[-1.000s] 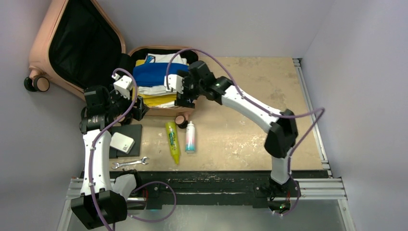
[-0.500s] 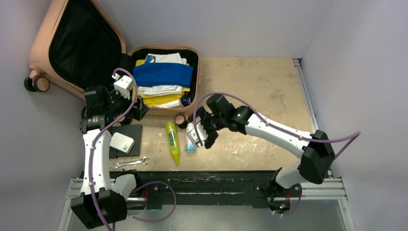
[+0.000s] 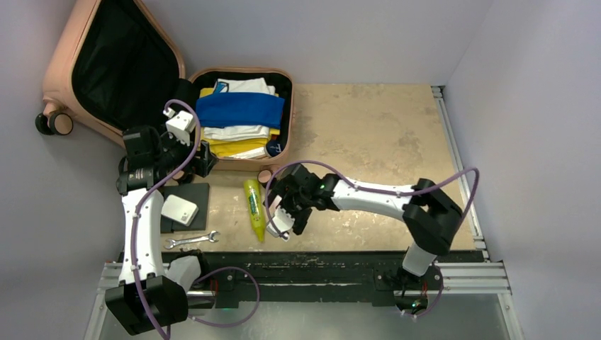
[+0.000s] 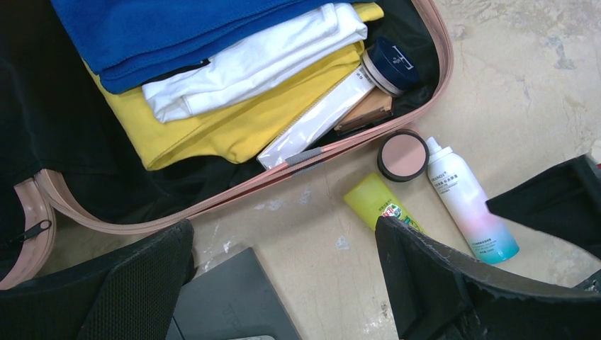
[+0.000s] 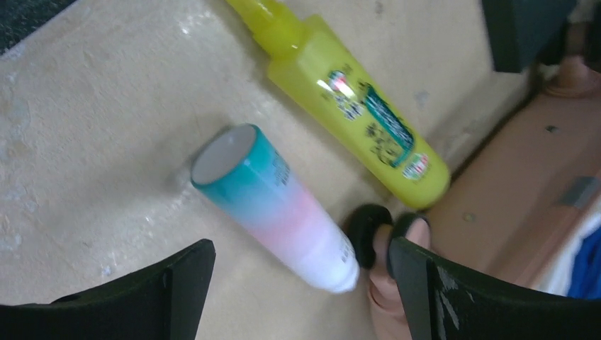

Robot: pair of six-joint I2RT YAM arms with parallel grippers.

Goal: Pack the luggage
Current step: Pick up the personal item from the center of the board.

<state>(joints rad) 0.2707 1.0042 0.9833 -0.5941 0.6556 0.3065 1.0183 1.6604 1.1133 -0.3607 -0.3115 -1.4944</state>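
Note:
The salmon-pink luggage [image 3: 60, 78] lies open at the far left, its base holding folded blue, white and yellow clothes [image 3: 239, 110] and a dark blue jar [image 4: 393, 60]. A white-pink-teal bottle [image 5: 280, 209] and a yellow bottle [image 3: 254, 209] lie on the table in front of it, near a suitcase wheel [image 4: 402, 156]. My right gripper [image 5: 301, 248] is open and low over the white-pink-teal bottle, whose white end lies between the jaws. My left gripper [image 4: 283, 234] is open and empty, above the table by the luggage's front rim [image 4: 312, 156].
A flat black pad [image 3: 191, 195] with a white box [image 3: 179, 210] lies at the near left. A silver wrench [image 3: 191, 241] lies beside the table's front edge. Walls close in at the back and right.
My right arm has swung from the luggage's front edge down toward the near side, and now hovers over the white-pink-teal bottle. The left arm has stayed put.

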